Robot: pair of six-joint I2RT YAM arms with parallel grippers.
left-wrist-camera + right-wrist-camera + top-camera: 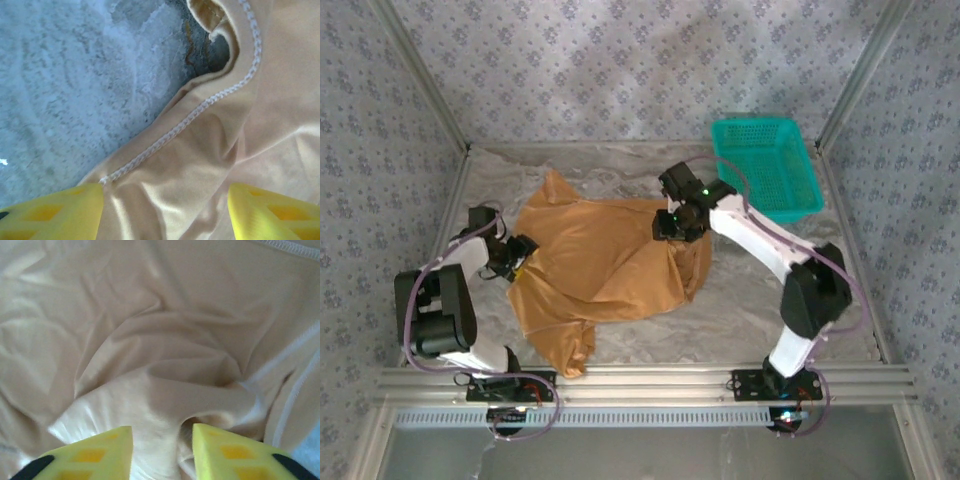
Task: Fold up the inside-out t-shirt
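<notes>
**Rumpled orange shirt spread between two grippers**

The t-shirt [600, 265] is tan-orange and lies open but creased on the desk [760, 300], reaching from the left gripper [520, 255] across to the right gripper [672, 225]. Its seams face up. A white stitched seam [200, 107] runs ahead of the left gripper's fingers [50, 212], and paler seam lines [295, 345] run to the right of the right gripper [162, 455].

The left gripper [165, 215] stands wide, astride the shirt's left edge, with cloth lying loose in the gap. The right gripper is narrow and is raised over the shirt's far right part. A raised fold of cloth [165, 405] fills its gap, and I cannot tell whether it is pinched.

One corner of the shirt pokes out beyond the left gripper, toward the back. Another flap trails down toward the metal rail [650, 380] at the desk's near edge. Bare desk lies open on the near side of the right gripper and behind the shirt.

A teal basket [760, 123] stands beyond and to the right of the right gripper. It is close to that arm's wrist and clear of the cloth. Patterned walls [620, 60] close in the back and sides.
</notes>
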